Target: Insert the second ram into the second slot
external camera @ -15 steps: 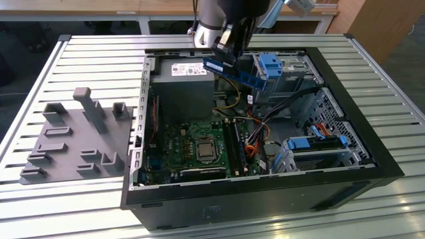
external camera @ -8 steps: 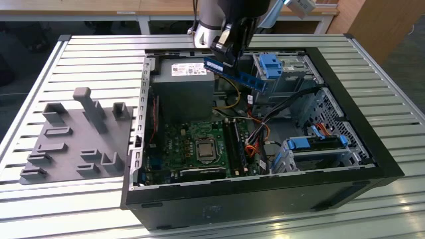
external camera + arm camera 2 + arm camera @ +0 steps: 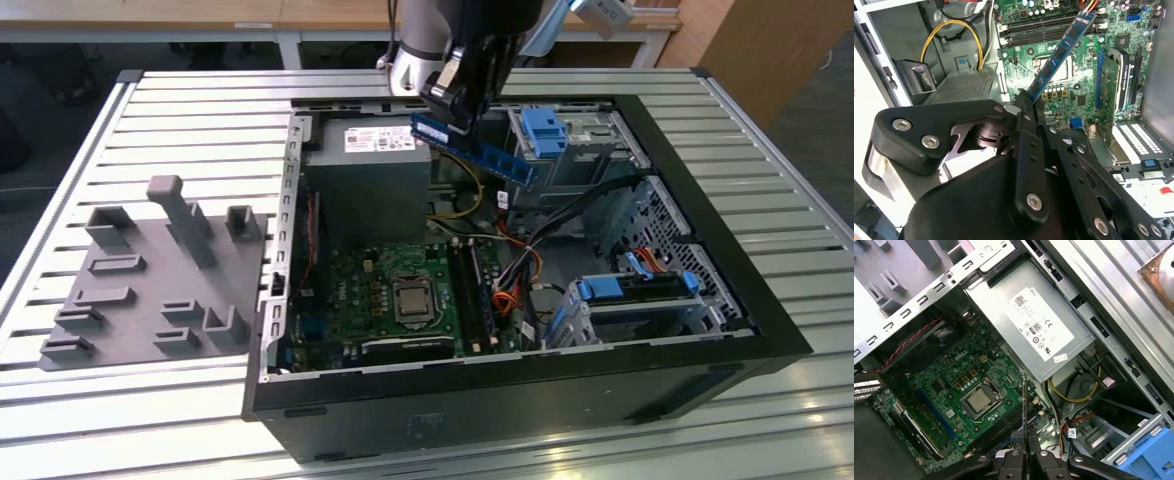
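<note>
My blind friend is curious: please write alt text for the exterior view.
A black gripper holds a thin, flat blue ram stick, tilted, above an open black computer case with a green motherboard. The case lies on a slatted metal table, a grey plastic fixture at the exterior view's left.

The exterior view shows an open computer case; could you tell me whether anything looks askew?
Only the second ram: the hand grips it near the middle and holds it slanted in the air above the case, outside any slot. Nothing looks spilled or damaged.
</note>
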Action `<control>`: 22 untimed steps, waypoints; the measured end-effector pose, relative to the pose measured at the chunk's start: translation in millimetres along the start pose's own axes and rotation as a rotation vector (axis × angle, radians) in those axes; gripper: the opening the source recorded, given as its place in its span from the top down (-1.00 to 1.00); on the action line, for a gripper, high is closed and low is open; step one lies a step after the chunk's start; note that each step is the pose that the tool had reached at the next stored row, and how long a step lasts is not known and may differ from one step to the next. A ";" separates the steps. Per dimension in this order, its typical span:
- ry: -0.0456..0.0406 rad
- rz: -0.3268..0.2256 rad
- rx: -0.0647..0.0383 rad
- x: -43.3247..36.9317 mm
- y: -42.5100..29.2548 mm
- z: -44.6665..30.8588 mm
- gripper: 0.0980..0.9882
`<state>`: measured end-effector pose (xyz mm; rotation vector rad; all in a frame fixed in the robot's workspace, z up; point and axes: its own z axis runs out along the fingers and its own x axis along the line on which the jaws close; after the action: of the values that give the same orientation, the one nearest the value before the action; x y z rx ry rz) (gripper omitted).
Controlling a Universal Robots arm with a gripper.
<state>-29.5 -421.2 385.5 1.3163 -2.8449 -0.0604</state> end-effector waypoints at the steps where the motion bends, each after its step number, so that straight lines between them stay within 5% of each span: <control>1: -0.0001 0.004 0.000 0.0 0.0 0.0 0.91; 22: -0.0029 0.079 0.001 0.0 0.0 0.1 0.91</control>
<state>-29.5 -421.2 385.4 1.2030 -2.8962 -0.0606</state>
